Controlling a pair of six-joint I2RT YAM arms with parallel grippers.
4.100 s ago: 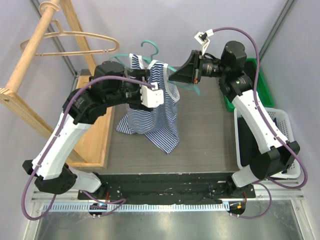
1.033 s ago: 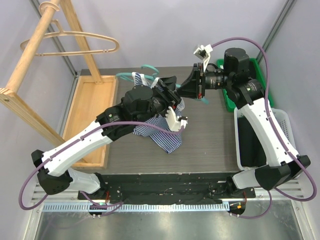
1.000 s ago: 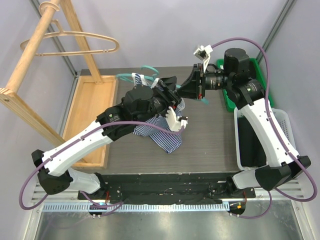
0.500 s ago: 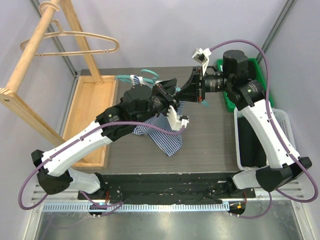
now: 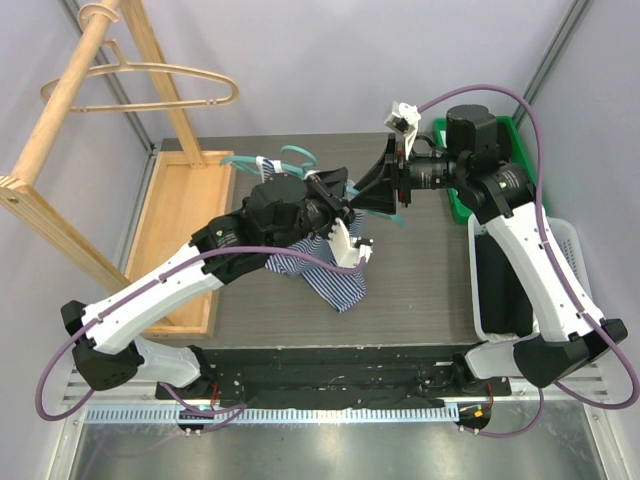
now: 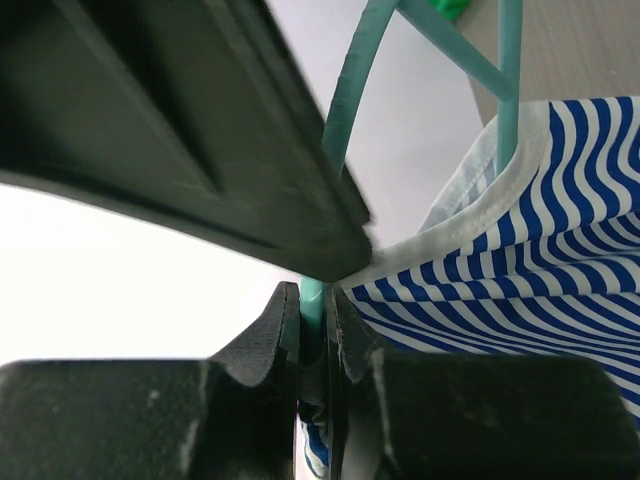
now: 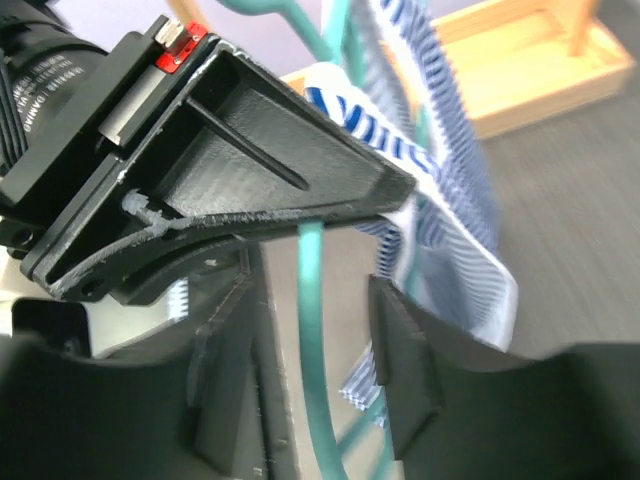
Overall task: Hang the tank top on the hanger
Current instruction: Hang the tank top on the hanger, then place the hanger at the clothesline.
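Crossing over since four seconds ago, left gripper (image 6: 313,300) now pinches the hanger (image 6: 345,95) at its right shoulder. Right gripper (image 7: 315,330) straddles it, jaws wide, and the tank top (image 6: 560,250) strap looks seated there.

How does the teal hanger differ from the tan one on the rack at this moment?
The teal hanger is blue-green; the tan hanger is wood-coloured. The tan hanger hangs on the wooden rack, untouched; the teal hanger is clamped in the left gripper above the table, the right gripper open around it. The teal hanger carries the tank top; the tan hanger is bare. Both are thin, with a hook.
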